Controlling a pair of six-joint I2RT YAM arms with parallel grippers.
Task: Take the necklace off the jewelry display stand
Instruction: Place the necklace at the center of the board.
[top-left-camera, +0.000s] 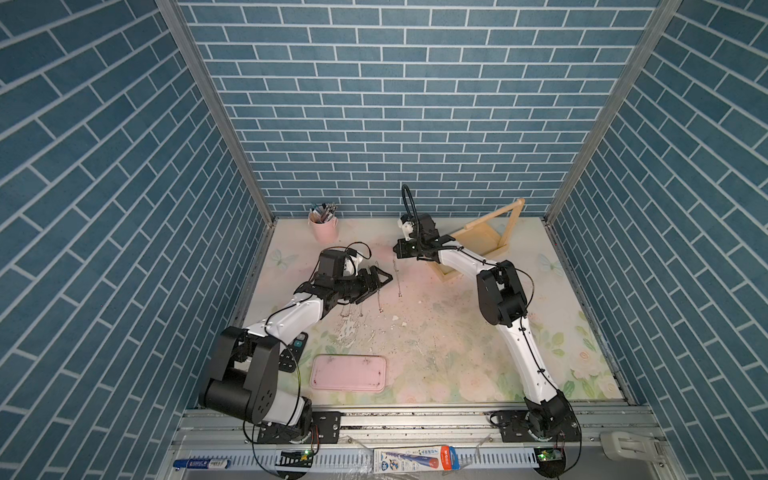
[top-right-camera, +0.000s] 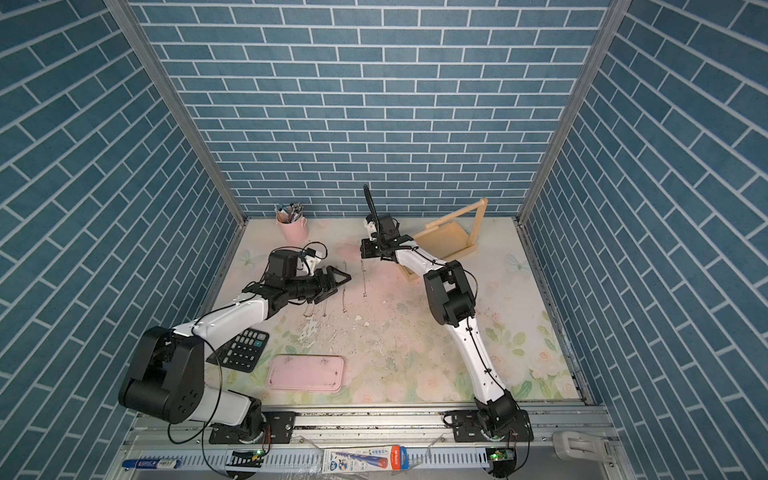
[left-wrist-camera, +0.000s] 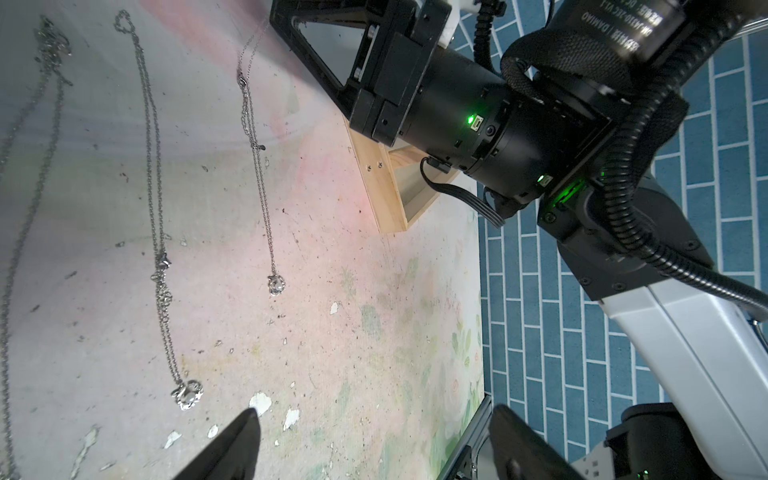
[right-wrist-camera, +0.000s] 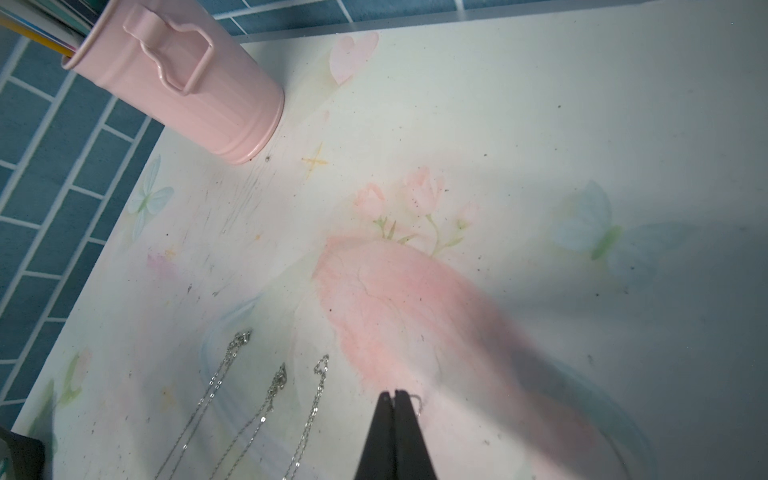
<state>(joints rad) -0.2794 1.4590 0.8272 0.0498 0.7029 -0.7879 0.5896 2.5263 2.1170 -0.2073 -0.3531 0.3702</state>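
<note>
The jewelry display stand (top-left-camera: 478, 241), pale wood with tray base, two posts and a top bar, stands at the back right; nothing hangs from its bar. My right gripper (top-left-camera: 395, 251) is shut on the top end of a thin silver necklace (top-left-camera: 398, 276) to the left of the stand. A small loop of chain shows beside its shut tips (right-wrist-camera: 395, 392). In the left wrist view that necklace (left-wrist-camera: 257, 166) runs down the mat to its pendant (left-wrist-camera: 275, 284). My left gripper (left-wrist-camera: 374, 436) is open and holds nothing; in both top views it hovers left of that necklace (top-right-camera: 363, 278).
Other silver necklaces (left-wrist-camera: 158, 208) lie side by side on the floral mat under the left gripper (top-left-camera: 383, 287). A pink pen cup (top-left-camera: 323, 226) stands at the back, a flat pink tray (top-left-camera: 348, 372) at the front, a calculator (top-right-camera: 241, 349) by the left arm.
</note>
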